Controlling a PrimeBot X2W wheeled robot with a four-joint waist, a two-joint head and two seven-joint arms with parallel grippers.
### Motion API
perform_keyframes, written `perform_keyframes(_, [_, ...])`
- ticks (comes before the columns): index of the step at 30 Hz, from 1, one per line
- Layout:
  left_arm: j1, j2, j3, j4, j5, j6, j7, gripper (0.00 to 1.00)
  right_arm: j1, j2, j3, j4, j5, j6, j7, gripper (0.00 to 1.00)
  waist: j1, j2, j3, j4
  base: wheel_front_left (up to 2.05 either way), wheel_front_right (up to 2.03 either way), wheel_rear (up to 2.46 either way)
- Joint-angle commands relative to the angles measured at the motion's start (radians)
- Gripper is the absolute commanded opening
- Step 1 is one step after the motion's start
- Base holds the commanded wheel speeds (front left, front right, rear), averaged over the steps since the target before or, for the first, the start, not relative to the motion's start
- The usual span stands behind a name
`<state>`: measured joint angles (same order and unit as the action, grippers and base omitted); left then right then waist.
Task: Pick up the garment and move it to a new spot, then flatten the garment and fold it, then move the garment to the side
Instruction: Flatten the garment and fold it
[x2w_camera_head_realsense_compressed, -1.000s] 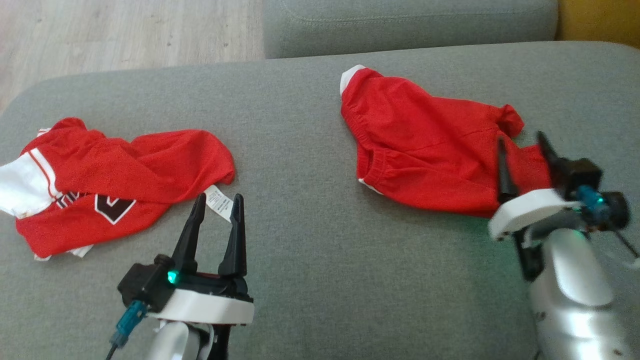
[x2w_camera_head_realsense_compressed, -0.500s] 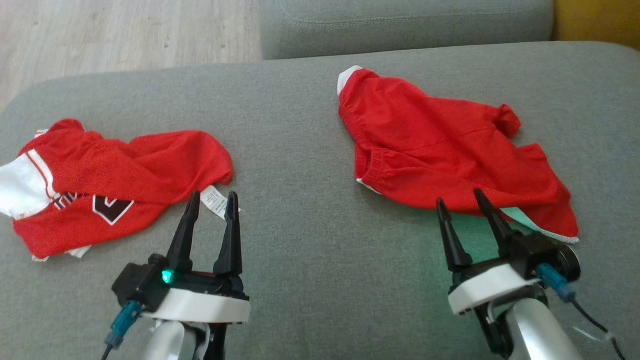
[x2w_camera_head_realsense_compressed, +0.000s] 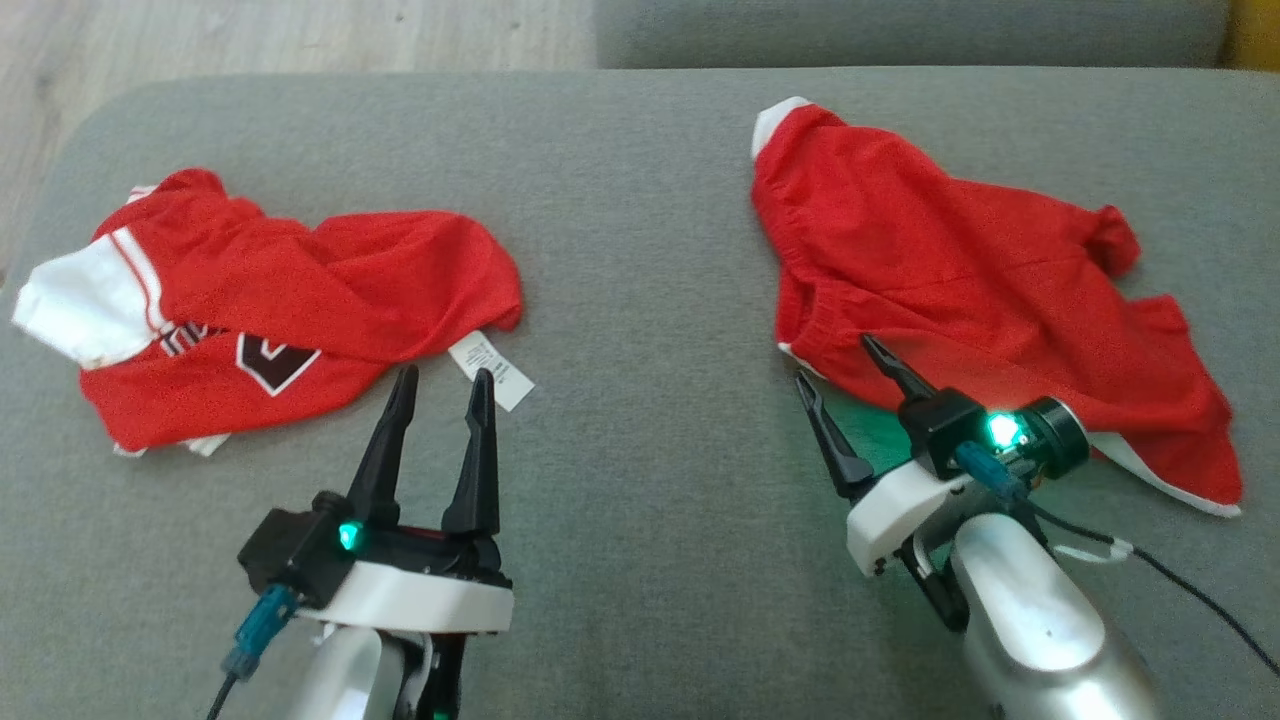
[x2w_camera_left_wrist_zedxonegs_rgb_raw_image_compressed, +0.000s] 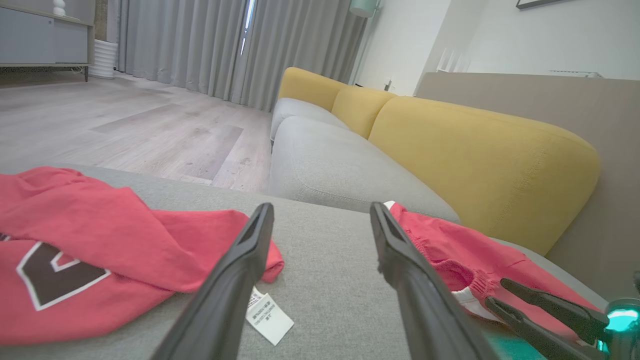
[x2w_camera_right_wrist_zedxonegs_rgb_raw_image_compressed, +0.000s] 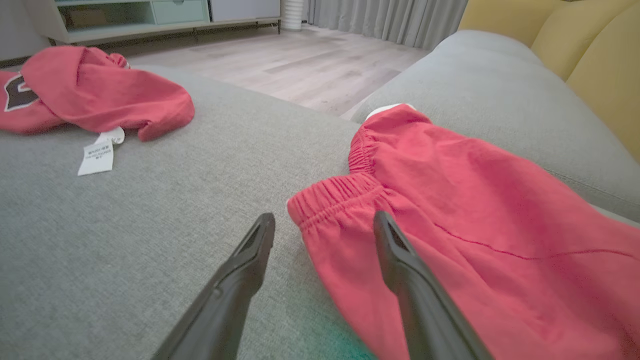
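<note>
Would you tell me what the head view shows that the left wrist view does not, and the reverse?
Head view adds the white sleeve of the jersey and the right forearm. Left wrist view adds curtains and a white wall. Both share the jersey, label, shorts, grey sofa, and the open left gripper and right gripper.

You're looking at a plain red garment (x2w_camera_head_realsense_compressed: 980, 270) with a white edge, and a red jersey (x2w_camera_head_realsense_compressed: 330, 290) that has a white panel crossed by a thin red stripe and a dark emblem outlined in white. Its label (x2w_camera_head_realsense_compressed: 490, 372) is white with grey print. Your cushion (x2w_camera_head_realsense_compressed: 640, 200) is grey, the backrest (x2w_camera_left_wrist_zedxonegs_rgb_raw_image_compressed: 480, 160) mustard yellow
</note>
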<state>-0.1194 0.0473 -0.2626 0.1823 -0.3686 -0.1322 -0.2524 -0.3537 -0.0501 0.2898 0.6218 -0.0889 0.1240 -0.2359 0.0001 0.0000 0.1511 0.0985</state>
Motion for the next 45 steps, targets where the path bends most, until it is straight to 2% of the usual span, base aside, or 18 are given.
perform_keyframes(1, [-0.044,0.003,0.023,-0.028,-0.005,0.002,-0.009,1.0,-0.046,0.0,0.019,0.01,-0.02,0.007,-0.002,1.0,-0.0001,0.0,0.01,0.02,0.0,0.0,0.0])
perform_keyframes(6, [-0.047,0.003,0.015,-0.026,-0.012,0.002,-0.009,1.0,-0.096,0.0,-0.003,0.108,-0.046,0.007,-0.009,1.0,-0.0001,0.0,0.016,0.045,0.0,0.0,0.0])
perform_keyframes(8, [-0.046,0.003,0.014,-0.026,-0.014,0.002,-0.009,1.0,-0.108,0.0,-0.003,0.132,-0.029,0.007,-0.013,0.0,-0.0001,0.0,0.017,0.05,0.0,0.0,0.0])
perform_keyframes(13, [-0.042,0.003,0.022,-0.023,-0.013,0.002,-0.009,1.0,-0.124,0.0,0.053,0.143,0.039,0.007,-0.022,0.0,-0.0001,0.0,0.009,0.043,0.0,0.0,0.0])
perform_keyframes(18, [-0.037,0.003,0.021,-0.02,-0.013,0.002,-0.009,1.0,-0.107,0.0,0.194,0.081,0.196,0.007,-0.025,0.0,-0.0001,0.0,-0.014,0.014,0.0,0.0,0.0])
perform_keyframes(23, [-0.026,0.003,0.022,-0.02,-0.011,0.002,-0.009,1.0,-0.096,0.0,0.286,0.039,0.321,0.007,-0.006,0.0,-0.0001,0.0,-0.03,-0.005,0.0,0.0,0.0])
perform_keyframes(32, [-0.03,0.003,0.014,-0.028,-0.012,0.002,-0.009,1.0,-0.167,-0.028,0.272,0.069,0.453,0.007,0.05,0.0,-0.0001,0.0,-0.002,0.007,0.0,0.0,0.0])
perform_keyframes(43, [-0.066,0.003,-0.004,-0.025,-0.022,0.002,-0.009,1.0,-0.305,-0.061,0.239,0.308,0.437,0.007,0.089,0.0,-0.0001,0.0,0.056,0.051,0.0,0.0,0.0])
perform_keyframes(44, [-0.068,0.003,-0.004,-0.025,-0.023,0.002,-0.009,1.0,-0.315,-0.063,0.24,0.335,0.419,0.007,0.086,0.05,-0.0001,0.0,0.058,0.053,0.0,0.0,0.0])
perform_keyframes(45, [-0.07,0.003,-0.005,-0.024,-0.024,0.002,-0.009,1.0,-0.324,-0.064,0.238,0.361,0.4,0.007,0.078,0.54,-0.0001,0.0,0.061,0.056,0.0,0.0,0.0])
